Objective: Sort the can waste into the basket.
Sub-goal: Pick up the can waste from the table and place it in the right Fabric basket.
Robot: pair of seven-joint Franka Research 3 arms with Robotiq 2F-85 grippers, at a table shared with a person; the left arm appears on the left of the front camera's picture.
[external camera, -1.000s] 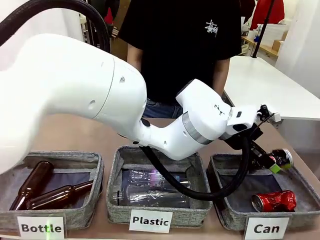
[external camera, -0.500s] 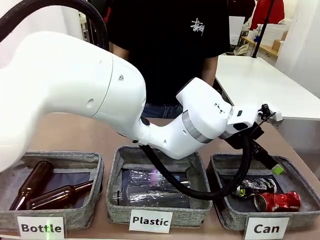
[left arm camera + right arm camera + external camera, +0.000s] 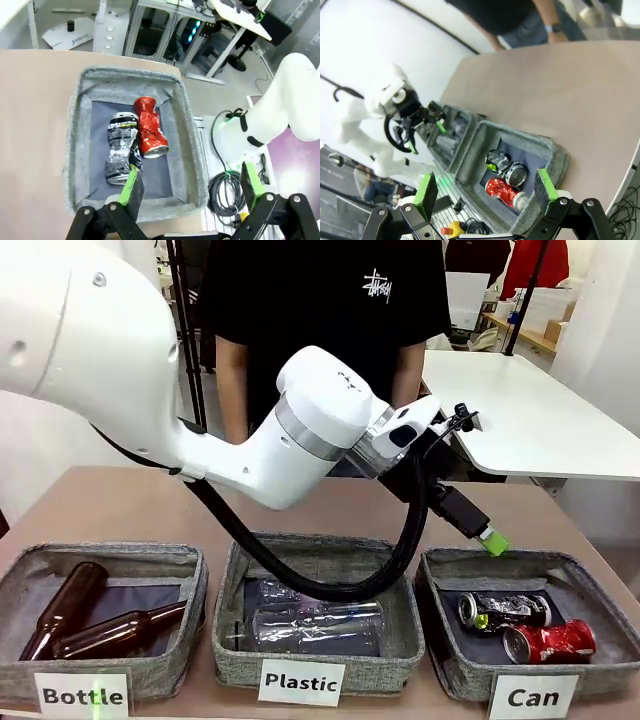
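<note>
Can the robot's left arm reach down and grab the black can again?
Probably yes. The left gripper hangs open above the Can basket, and the black can lies uncovered beside the red can.

1. Left arm reaches across the middle toward the right, wrist angled down.
2. Left gripper (image 3: 190, 186): fingers spread, holding nothing.
3. Right gripper (image 3: 486, 191): fingers spread wide, holding nothing.

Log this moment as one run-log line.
left gripper: open, above basket | right gripper: open, empty | red can, black can: side by side in basket | sort: looks done
</note>
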